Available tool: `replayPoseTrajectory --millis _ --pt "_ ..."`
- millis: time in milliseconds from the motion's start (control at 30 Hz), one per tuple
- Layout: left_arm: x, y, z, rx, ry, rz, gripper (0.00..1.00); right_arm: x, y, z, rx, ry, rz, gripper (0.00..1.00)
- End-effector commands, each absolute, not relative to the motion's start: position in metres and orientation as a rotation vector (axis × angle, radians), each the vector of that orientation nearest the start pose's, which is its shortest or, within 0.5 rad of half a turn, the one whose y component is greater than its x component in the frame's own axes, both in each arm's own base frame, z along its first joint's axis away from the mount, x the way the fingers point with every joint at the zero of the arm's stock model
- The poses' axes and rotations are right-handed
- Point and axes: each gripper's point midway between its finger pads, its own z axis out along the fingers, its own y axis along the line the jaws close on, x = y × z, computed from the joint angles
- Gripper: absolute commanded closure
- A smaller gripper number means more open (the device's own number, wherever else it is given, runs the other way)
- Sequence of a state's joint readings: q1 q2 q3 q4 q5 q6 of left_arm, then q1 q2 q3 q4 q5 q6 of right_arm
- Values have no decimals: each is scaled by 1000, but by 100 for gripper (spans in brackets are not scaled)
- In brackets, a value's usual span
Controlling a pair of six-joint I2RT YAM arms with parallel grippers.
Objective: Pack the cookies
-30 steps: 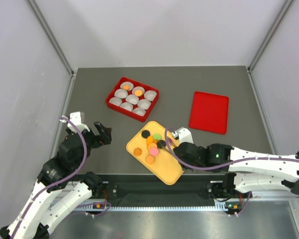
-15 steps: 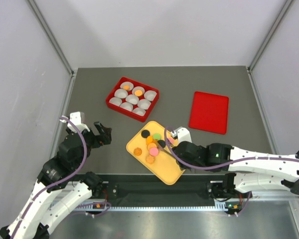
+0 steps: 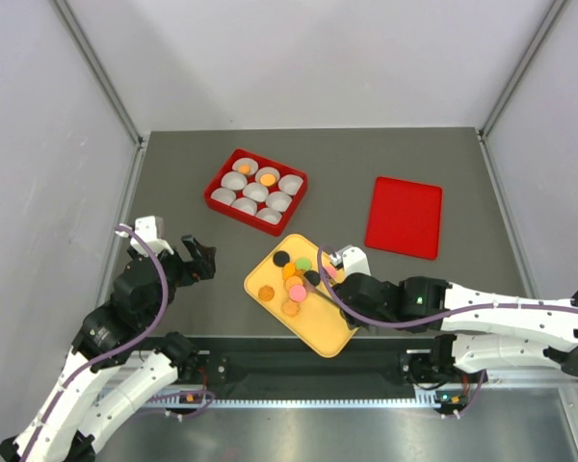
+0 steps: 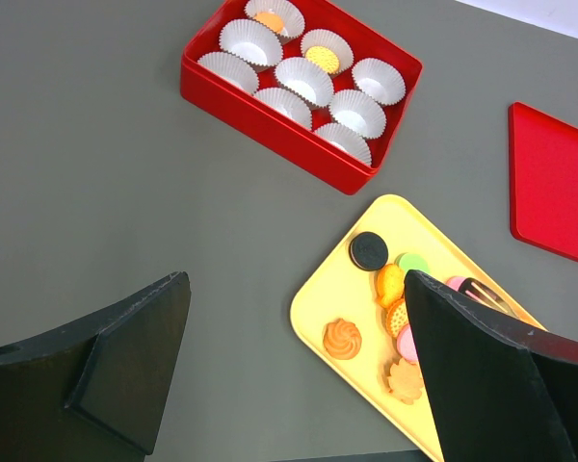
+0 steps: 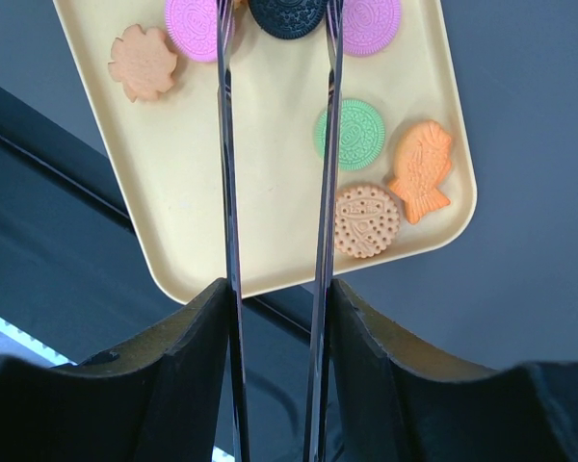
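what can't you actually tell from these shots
- Right wrist view: the top edge cuts off the tips of the right gripper and part of the black cookie between them, so a grip cannot be confirmed. The top view is too small to settle it.
- Left wrist view: one finger of the left gripper hides one end of the yellow tray, so the number of cookies there is unknown.
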State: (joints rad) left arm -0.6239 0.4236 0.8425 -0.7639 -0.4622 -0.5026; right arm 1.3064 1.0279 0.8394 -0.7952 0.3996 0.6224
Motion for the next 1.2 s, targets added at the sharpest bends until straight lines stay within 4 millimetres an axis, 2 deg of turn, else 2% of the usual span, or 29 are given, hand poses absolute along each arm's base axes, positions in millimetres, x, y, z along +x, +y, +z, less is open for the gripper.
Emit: replayPoseTrajectory --millis 0,367,833,1000,1167 --pt "195 -65 264 -198 1866 -328 3 113 231 140 -646 2327 363 56" --pt "195 -65 264 -198 1866 -327 3 113 227 134 -632 2337 347 56" --pt "195 -64 264 -198 1867 -326 3 113 236 130 -659 2340 356 56" --pt "195 -64 264 -199 1867 -324 3 114 234 123 -666 2351 328 56" --pt "196 -65 263 -198 1870 -326 3 114 234 125 -654 2350 341 56"
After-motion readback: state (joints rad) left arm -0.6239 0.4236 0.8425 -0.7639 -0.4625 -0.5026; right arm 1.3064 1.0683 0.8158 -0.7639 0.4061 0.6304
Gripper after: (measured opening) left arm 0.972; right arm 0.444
